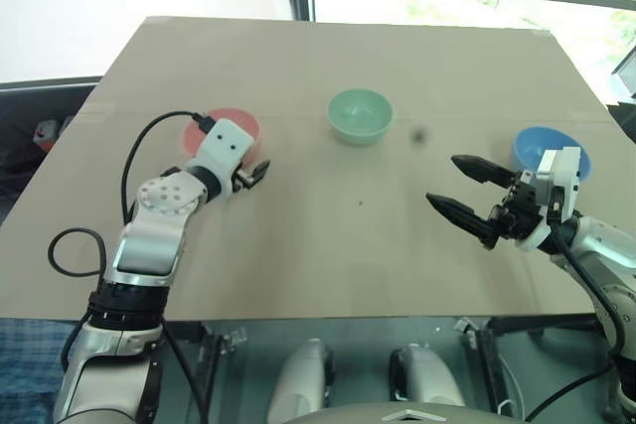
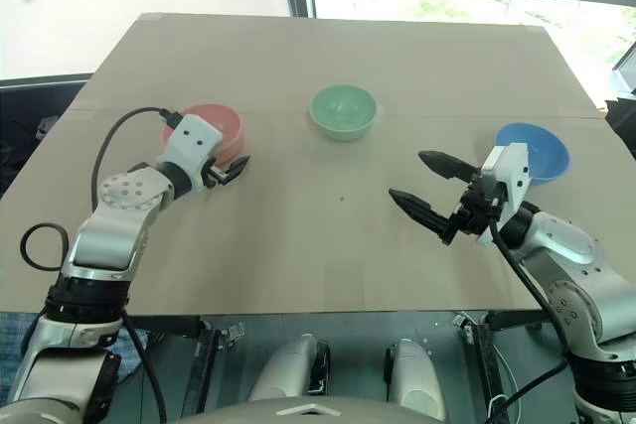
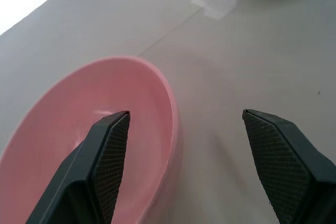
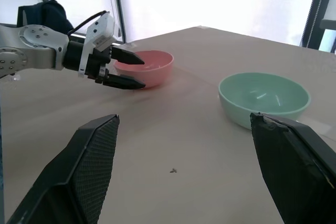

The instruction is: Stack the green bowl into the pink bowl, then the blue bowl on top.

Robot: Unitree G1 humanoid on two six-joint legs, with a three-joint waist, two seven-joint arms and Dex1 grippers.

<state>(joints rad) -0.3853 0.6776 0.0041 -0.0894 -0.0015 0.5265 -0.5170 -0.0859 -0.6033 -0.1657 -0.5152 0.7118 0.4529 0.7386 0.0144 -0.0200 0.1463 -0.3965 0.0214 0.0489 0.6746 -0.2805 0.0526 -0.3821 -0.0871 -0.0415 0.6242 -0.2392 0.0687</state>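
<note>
The pink bowl (image 2: 224,124) sits at the left of the table, the green bowl (image 1: 359,114) at the far middle, and the blue bowl (image 1: 550,149) at the right. All three are upright and apart. My left gripper (image 1: 256,174) is open at the pink bowl's (image 3: 105,129) right rim. One finger (image 3: 113,150) hangs over the bowl's inside, the other (image 3: 278,150) over bare table. My right gripper (image 1: 447,182) is open and holds nothing. It floats above the table left of the blue bowl, pointing toward the green bowl (image 4: 262,98).
The beige table (image 1: 328,235) has bare surface between the bowls and along its front edge. A tape seam (image 3: 212,6) runs across it near the green bowl. A black cable (image 1: 149,141) loops off my left wrist. Windows stand beyond the far edge.
</note>
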